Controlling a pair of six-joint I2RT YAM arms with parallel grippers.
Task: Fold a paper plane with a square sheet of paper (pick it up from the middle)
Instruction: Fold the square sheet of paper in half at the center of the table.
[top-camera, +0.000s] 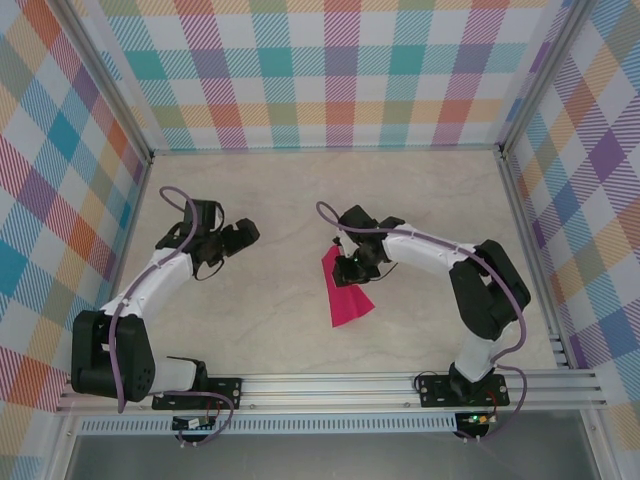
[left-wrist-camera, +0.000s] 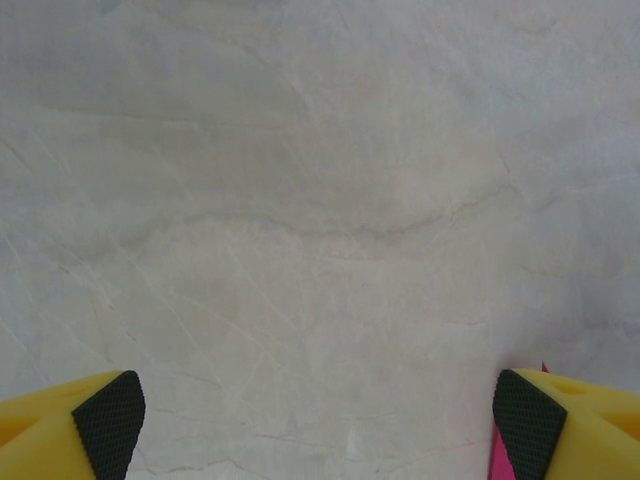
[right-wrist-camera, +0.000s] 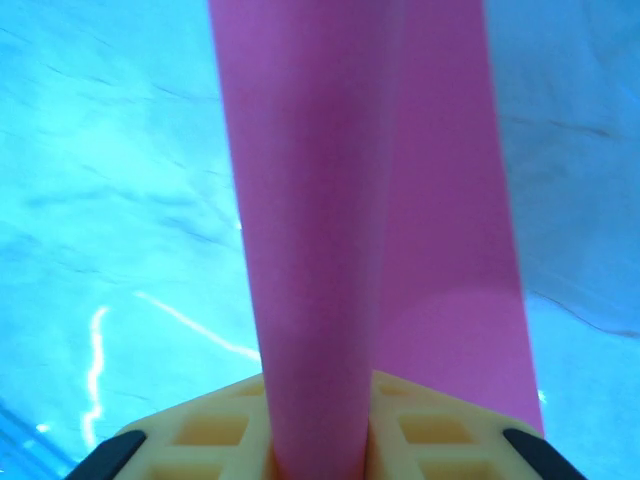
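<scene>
The paper plane (top-camera: 346, 300) is pinched by the right gripper (top-camera: 345, 266); the left gripper (top-camera: 248, 233) is spread wide open over the table (top-camera: 270, 330).

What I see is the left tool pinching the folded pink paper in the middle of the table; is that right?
No. It is the right tool, not the left, that pinches the folded pink paper in the middle of the table; the right wrist view shows it. The left tool is open.

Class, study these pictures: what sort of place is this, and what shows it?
Most likely a robot test cell in a lab: a left arm and a right arm bolted to a metal rail, a pale tabletop, and checked screens walling it in on three sides.
</scene>
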